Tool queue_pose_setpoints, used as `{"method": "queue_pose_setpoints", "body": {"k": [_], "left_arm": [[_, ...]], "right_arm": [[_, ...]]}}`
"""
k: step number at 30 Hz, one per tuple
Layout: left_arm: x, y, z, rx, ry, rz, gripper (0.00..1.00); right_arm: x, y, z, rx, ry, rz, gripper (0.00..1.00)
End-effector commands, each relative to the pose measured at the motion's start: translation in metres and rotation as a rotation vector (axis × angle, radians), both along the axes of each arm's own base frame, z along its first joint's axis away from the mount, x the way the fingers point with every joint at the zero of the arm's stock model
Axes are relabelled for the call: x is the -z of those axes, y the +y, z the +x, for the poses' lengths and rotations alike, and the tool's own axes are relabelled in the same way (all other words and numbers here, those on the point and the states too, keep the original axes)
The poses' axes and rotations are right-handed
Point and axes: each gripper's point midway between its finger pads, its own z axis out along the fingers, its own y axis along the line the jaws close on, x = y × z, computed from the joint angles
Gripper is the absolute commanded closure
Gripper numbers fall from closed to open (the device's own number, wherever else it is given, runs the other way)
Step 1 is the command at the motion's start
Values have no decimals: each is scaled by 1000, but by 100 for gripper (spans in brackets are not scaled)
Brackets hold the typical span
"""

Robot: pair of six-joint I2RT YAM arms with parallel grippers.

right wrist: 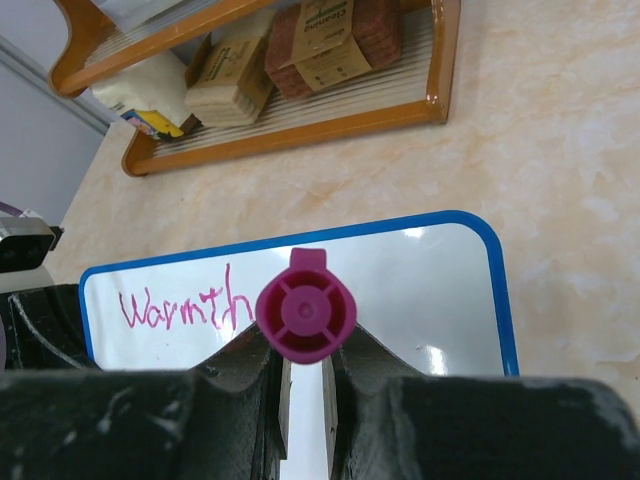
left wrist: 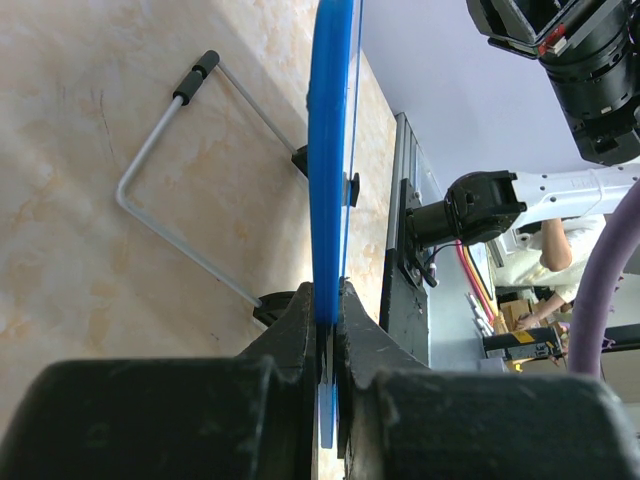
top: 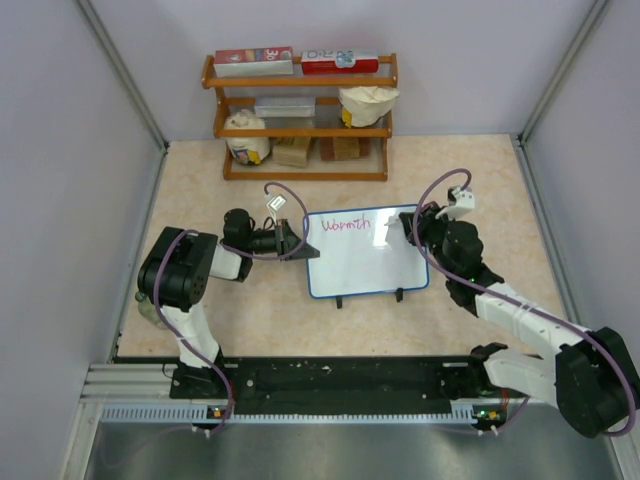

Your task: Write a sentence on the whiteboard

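Bench point(top: 480, 180): beige marbled top; both arms reach in from its 6 o'clock edge.
Shelf point(top: 300, 176): wooden rack at the bench's 12 o'clock. It carries boxes, tied bags and brown kraft-labelled packs, their print too small to read.
Whiteboard point(top: 365, 265): glossy white in a thin blue frame. It sits at mid-bench with two black feet on its 6 o'clock edge.
Wire stand point(left wrist: 170, 190): bent grey wire behind the board, its black-capped end on the bench.
Left gripper point(left wrist: 327, 300): clenched on the whiteboard's blue frame, at the board's 9 o'clock edge.
Right gripper point(right wrist: 302, 375): grasping the marker, over the board's 2 o'clock corner.
Marker point(right wrist: 305, 317): magenta, its butt end facing the wrist camera and its tip hidden.
Writing point(right wrist: 185, 305): "Warmth" in magenta script, at the board's 10 o'clock corner.
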Motion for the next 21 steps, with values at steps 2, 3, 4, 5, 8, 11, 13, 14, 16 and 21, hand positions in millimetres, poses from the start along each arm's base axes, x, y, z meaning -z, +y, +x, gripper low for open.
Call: {"method": "queue_pose_setpoints", "body": {"k": [2, 3, 4, 5, 8, 11, 13, 14, 16, 21], "left_arm": [[-4, 0, 4, -1, -22, -4, 100], [-4, 0, 4, -2, -21, -3, 100], [-4, 0, 4, -1, -22, -4, 100], [-5, -1, 4, 1, -25, -5, 100], [-4, -1, 3, 1, -22, -3, 100], [-4, 0, 4, -1, -22, -3, 100], [-4, 0, 4, -1, -24, -3, 100], [-5, 0, 4, -1, -24, -3, 100], [-4, -1, 4, -1, -23, -2, 100], [-5, 0, 4, -1, -24, -3, 100]], "right_arm": [[-4, -5, 0, 11, -15, -5, 100], [-10, -4, 1, 12, -27, 3, 100], [-15, -4, 2, 13, -39, 10, 100], [-19, -4, 2, 15, -47, 15, 100], [-38, -2, 3, 9, -92, 42, 100], [-52, -2, 6, 12, -125, 55, 100], [-58, -2, 10, 18, -135, 53, 100], [-59, -1, 11, 18, -136, 49, 100], [-62, 0, 14, 19, -140, 47, 100], [-60, 1, 21, 27, -136, 36, 100]]}}
